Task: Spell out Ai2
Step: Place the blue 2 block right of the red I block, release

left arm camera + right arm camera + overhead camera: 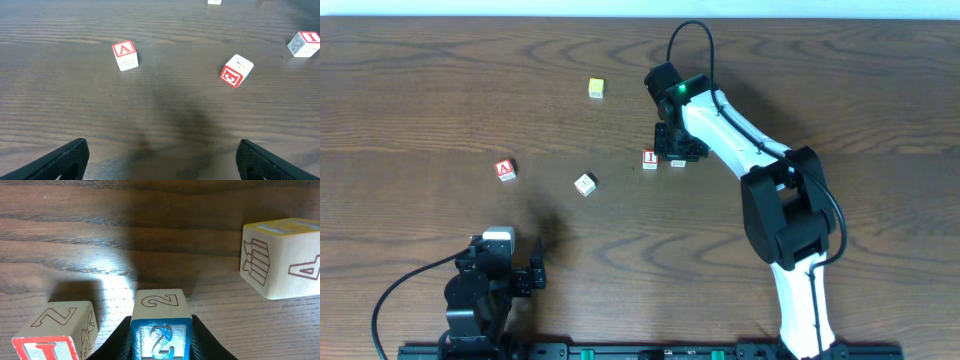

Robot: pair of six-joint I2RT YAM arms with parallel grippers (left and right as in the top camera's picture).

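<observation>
The A cube [504, 170] lies alone at the left; it also shows in the left wrist view [124, 55]. The I cube [650, 159] sits mid-table, also seen in the left wrist view [304, 43] and the right wrist view [55, 335]. My right gripper [678, 150] is shut on the 2 cube [161, 325], just right of the I cube with a small gap; in the right wrist view the fingers [161, 332] clasp both its sides. My left gripper [162, 160] is open and empty near the front edge [535, 270].
A fourth cube with a red symbol [585, 184] lies between the A and the I, tilted in the left wrist view [236, 70]. A yellow cube [597, 88] sits farther back. A pale cube marked 4 [282, 257] is close to the right gripper.
</observation>
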